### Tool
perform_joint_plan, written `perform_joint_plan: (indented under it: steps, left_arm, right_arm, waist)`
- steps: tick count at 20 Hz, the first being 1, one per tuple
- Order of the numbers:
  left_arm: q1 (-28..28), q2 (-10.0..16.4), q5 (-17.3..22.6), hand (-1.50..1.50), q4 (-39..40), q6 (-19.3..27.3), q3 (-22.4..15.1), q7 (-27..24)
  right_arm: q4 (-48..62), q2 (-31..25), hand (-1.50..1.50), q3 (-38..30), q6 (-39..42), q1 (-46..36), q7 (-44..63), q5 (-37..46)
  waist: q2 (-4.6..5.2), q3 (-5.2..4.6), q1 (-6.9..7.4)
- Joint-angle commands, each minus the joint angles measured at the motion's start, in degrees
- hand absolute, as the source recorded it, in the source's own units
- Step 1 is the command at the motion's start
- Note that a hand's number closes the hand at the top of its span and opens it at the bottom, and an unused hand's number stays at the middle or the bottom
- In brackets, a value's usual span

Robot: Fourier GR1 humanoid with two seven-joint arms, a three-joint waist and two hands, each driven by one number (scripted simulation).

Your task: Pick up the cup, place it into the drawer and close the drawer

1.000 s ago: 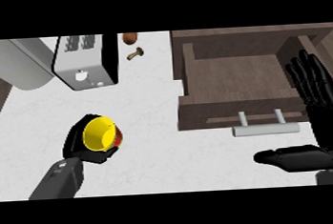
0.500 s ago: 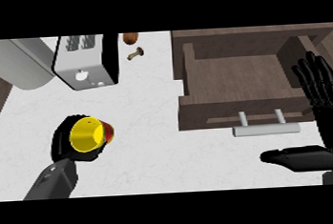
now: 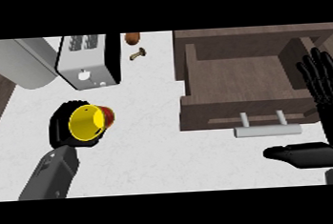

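A cup [image 3: 91, 121], yellow inside with a red outer wall, hangs above the white counter at the left, its mouth turned toward me. My left hand [image 3: 63, 129] is curled round it from behind and below. An open brown drawer [image 3: 241, 79] stands at the upper right; its inside shows bare wood and its grey bar handle [image 3: 267, 129] faces me. My right hand [image 3: 323, 89] rests open at the right edge, fingers straight up beside the drawer, thumb pointing left below the handle.
A silver toaster [image 3: 89, 60] stands at the back left, with a rounded grey appliance [image 3: 22, 62] to its left. Two small brown items [image 3: 135, 45] lie to the right of the toaster. The dark wood cabinet top [image 3: 257, 33] runs behind the drawer.
My left hand has lifted the cup and carried it up and slightly left, away from the lower edge. The right hand has moved slightly right.
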Motion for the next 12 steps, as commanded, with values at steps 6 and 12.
perform_joint_plan:
  steps: [6, 12]
  left_arm:
    - [-4.4, -3.9, -1.2, 1.5, -15.1, 1.9, -6.2, 4.3]
    - [-7.9, -7.3, -0.9, 1.5, -30.7, 10.8, -10.2, 21.2]
  right_arm:
    - [0.1, -0.1, -1.5, -0.6, 0.5, 1.8, -1.2, -0.1]
    - [-1.4, -1.0, -1.5, -1.8, 2.2, 4.4, -1.3, -1.7]
  waist:
    - [-0.32, 0.12, 0.53]
    - [-0.5, 0.15, 0.8]
